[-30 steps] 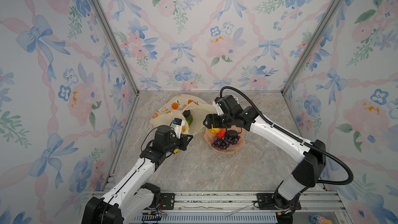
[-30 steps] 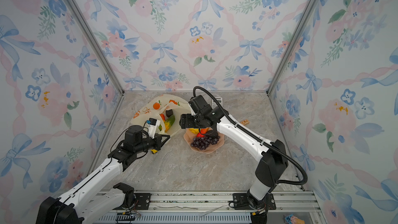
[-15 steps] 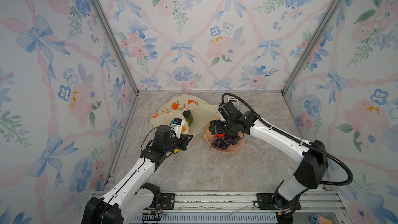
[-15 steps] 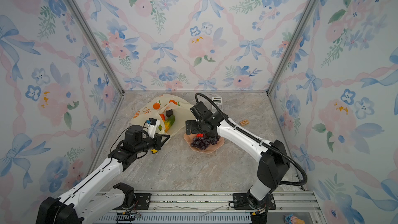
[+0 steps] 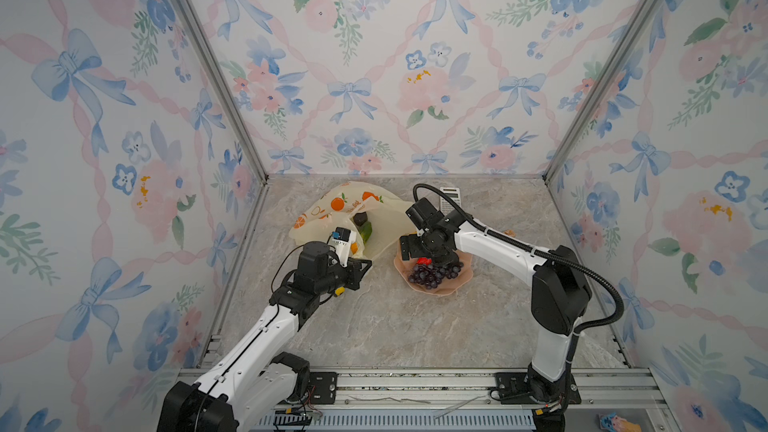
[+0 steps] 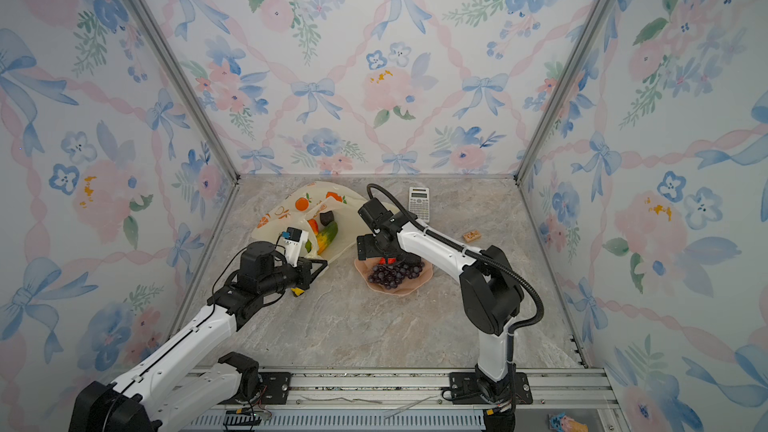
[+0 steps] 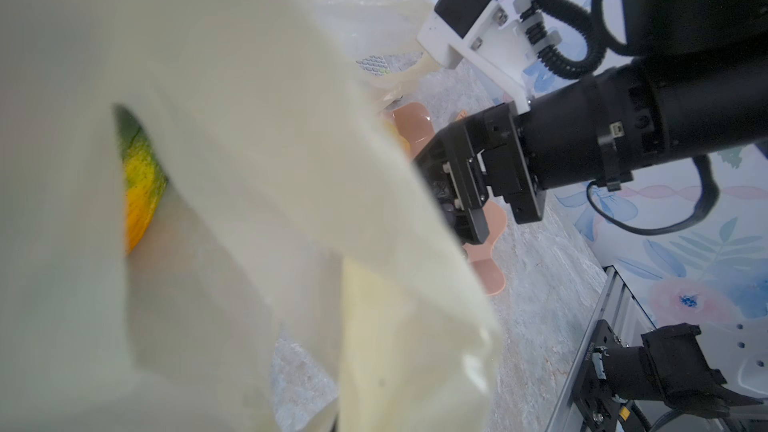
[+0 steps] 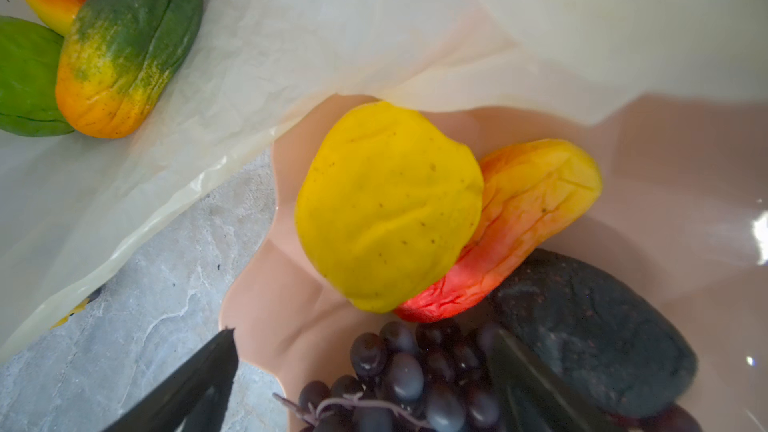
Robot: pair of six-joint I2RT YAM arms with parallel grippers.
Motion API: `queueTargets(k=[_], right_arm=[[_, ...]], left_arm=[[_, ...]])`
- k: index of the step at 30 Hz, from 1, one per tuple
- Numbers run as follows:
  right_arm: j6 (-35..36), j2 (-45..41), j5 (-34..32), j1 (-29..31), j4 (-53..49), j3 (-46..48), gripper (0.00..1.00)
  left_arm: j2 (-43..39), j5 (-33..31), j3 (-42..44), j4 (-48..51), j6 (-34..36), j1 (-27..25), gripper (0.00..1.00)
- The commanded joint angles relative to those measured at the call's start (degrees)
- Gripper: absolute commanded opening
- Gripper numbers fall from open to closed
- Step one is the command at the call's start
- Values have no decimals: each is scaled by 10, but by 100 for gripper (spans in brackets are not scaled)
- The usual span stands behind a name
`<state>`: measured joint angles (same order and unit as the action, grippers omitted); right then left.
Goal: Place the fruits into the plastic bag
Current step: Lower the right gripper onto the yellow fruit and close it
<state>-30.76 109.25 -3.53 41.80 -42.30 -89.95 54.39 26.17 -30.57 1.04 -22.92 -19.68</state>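
The left end effector (image 5: 362, 265) is pinched shut on the edge of the plastic bag (image 5: 386, 222). Past it, inside the open bag, lie an orange-green fruit (image 8: 124, 47) and a green fruit (image 8: 25, 76). The right end effector (image 8: 365, 336), jaws wide apart, hangs over the pink plate (image 8: 685, 201), above the grape bunch (image 8: 399, 376), yellow fruit (image 8: 386, 205) and avocado (image 8: 594, 338). Bare table (image 5: 395, 326) spreads in front of both.

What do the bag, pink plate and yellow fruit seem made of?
Plastic bag: thin translucent film, crinkled, pale yellow.
Pink plate: probably hard plastic or glazed ceramic, glossy highlights.
Yellow fruit: likely soft foam or rubber, matte, dented and creased.
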Motion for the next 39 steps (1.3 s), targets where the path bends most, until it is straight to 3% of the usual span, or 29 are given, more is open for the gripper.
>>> queueTargets(k=[1,12,30,39], right_arm=[[12,27,-10,-11,-21,-34,96],[24,88,-16,-28,-35,-93,96],[26,112,-8,-36,-32,-99,100],[23,106,-2,-37,-25,-92,82]], left_arm=[[-6,2,-15,6,12,2,0],[-4,1,-15,6,12,2,0],[-7,0,-15,6,12,2,0],[-9,0,-14,6,11,2,0]])
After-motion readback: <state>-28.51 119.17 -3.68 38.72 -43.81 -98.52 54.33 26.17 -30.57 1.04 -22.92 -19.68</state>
